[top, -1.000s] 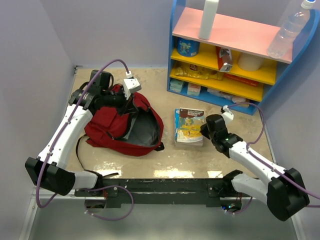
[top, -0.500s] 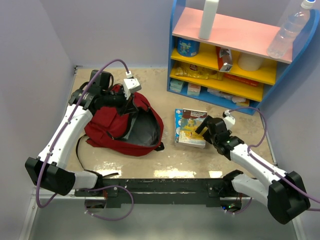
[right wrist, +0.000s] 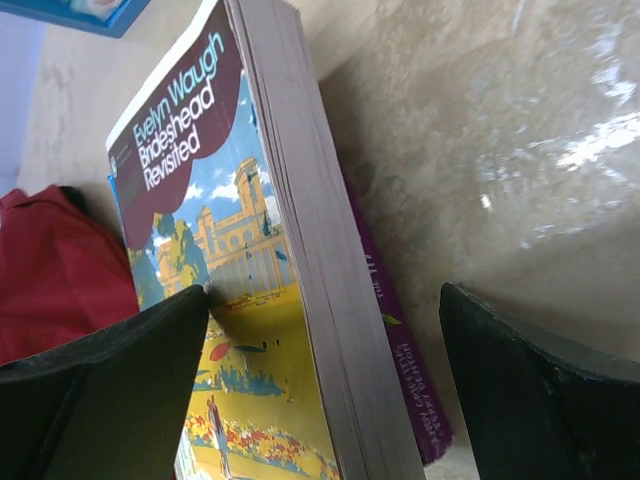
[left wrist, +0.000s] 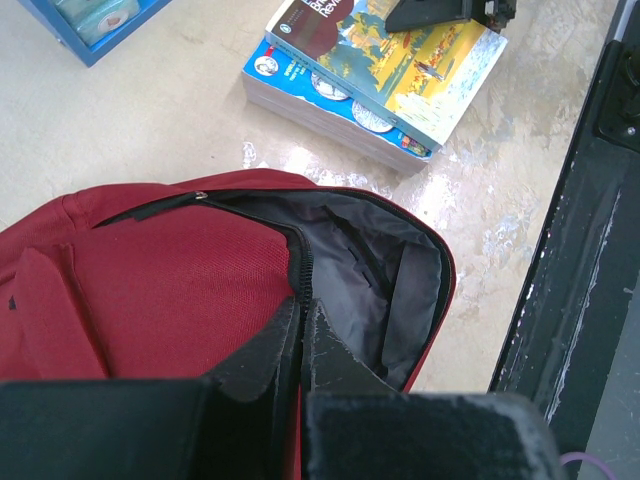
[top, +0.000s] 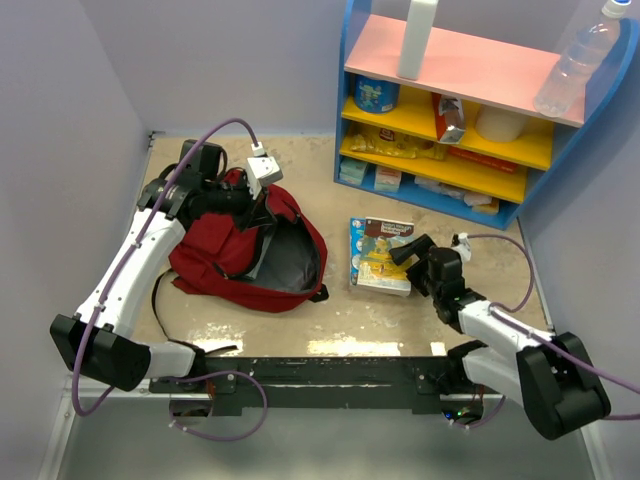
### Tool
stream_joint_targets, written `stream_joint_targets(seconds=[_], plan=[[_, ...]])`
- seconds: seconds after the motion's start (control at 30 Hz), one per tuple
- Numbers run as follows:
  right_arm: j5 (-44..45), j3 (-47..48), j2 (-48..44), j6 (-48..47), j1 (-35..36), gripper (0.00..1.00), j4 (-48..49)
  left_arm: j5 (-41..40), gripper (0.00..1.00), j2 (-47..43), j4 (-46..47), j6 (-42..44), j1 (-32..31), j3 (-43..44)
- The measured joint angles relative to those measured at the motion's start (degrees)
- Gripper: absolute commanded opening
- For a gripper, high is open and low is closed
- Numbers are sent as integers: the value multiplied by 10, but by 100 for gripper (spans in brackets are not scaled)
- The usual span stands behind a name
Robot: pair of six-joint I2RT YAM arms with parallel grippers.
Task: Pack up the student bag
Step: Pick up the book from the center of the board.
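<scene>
Right wrist view: jaws wide, book edge dead centre

Nearest the bases, on the right, the right gripper (top: 412, 252) is spread wide with nothing in it. From its own camera, the top paperback, Brideshead Revisited (right wrist: 200, 200), sits right in the gap. One finger (right wrist: 110, 370) hangs over the cover and the other is out past the page edge, over bare table (right wrist: 480, 120). I can't tell if either pad is touching.

That paperback tops a small book stack (top: 378, 262), with a purple-spined book (right wrist: 400, 370) right under it. The stack's long axis runs near-to-far, so the fingers face it across the long right-hand edge, from the near right. My guess is that a clean pick needs the outer finger to get under just that one cover. Otherwise it grabs two books or none.

Left of the stack and well apart from it, the student bag (top: 235, 250) lies on the table. It's dark red, and its grey-lined mouth (top: 292, 262) faces right toward the books. The left gripper (left wrist: 303, 335) is clamped tight on the zip edge of that mouth and looks to be propping it open. So the right arm is clearly the nearer one to the books, and the carry would go leftward into the opening.

At the far right is the blue shelf unit (top: 470, 190), which isn't involved.
</scene>
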Motion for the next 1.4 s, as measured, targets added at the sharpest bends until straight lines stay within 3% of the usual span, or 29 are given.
stream_joint_targets(seconds=[0.13,0.3,0.4,0.53,0.77,0.9,1.03,1.4], plan=[[-24,-31,23,28,-2,93,82,0,0,0,0,0,0,0],[-35,-64,20,64,-3,77,140,0,0,0,-1,0,0,0],[-32,-82,-26,84,-3,66,131,0,0,0,-1,0,0,0],[-19,-101,-114,101,-3,41,100,0,0,0,-1,0,0,0],[-7,-109,-181,112,-3,24,53,0,0,0,-1,0,0,0],[-6,-109,-187,111,-3,22,43,0,0,0,-1,0,0,0],[-4,-101,-188,108,-3,0,26,0,0,0,-1,0,0,0],[-2,-85,-263,89,-3,0,-38,0,0,0,-1,0,0,0]])
